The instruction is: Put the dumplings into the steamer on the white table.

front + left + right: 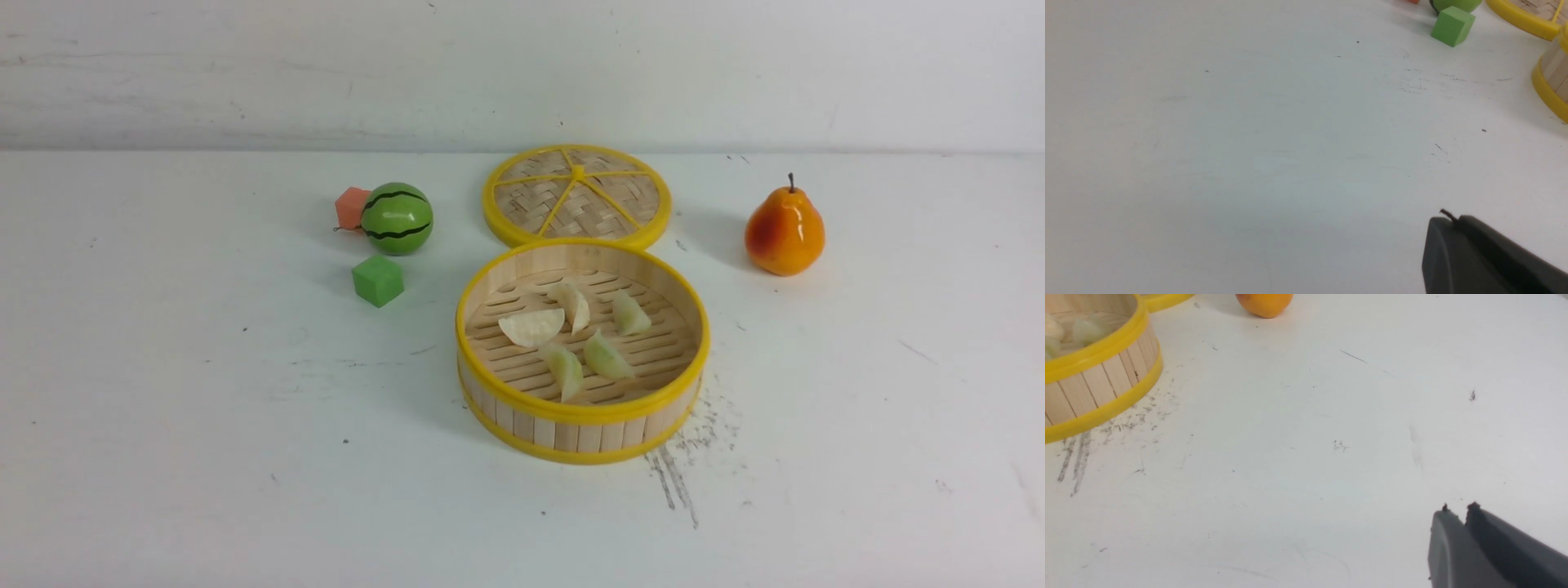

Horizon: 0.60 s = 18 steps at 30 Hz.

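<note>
The steamer stands in the middle of the white table, and several dumplings lie on its slatted floor. No dumpling lies on the table outside it. Neither gripper appears in the front view. In the left wrist view my left gripper is shut and empty, low over bare table, with the steamer off at the frame's edge. In the right wrist view my right gripper has its tips parted by a narrow slit with nothing between them. It is well away from the steamer.
A woven yellow-rimmed lid lies flat just behind the steamer. A green cube, a toy watermelon and a pink block sit to the left. An orange pear stands at the right. Dark scuffs mark the table beside the steamer.
</note>
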Motion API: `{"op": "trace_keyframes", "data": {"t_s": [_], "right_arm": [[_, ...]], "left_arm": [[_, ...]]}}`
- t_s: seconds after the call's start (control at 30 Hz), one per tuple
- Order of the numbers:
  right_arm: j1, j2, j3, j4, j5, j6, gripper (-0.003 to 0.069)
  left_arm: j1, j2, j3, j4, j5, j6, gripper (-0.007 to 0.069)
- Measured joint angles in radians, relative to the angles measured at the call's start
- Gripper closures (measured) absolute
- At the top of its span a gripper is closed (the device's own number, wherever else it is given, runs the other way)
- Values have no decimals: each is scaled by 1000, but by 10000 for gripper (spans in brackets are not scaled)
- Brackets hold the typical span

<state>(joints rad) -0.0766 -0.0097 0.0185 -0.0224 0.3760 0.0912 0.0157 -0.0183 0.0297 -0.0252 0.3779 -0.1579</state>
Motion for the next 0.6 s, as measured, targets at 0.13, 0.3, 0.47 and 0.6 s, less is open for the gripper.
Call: {"op": "trace_keyframes", "data": {"t_s": [0.13, 0.3, 0.47, 0.6], "right_arm": [[0, 0, 0, 0, 0, 0, 594], [0, 0, 0, 0, 0, 0, 584], [0, 0, 0, 0, 0, 0, 577], [0, 0, 0, 0, 0, 0, 573]], "left_arm": [[0, 0, 0, 0, -1, 0, 638], [0, 0, 1, 1, -1, 0, 638], [0, 0, 1, 1, -1, 0, 638], [0, 0, 1, 1, -1, 0, 636]]}}
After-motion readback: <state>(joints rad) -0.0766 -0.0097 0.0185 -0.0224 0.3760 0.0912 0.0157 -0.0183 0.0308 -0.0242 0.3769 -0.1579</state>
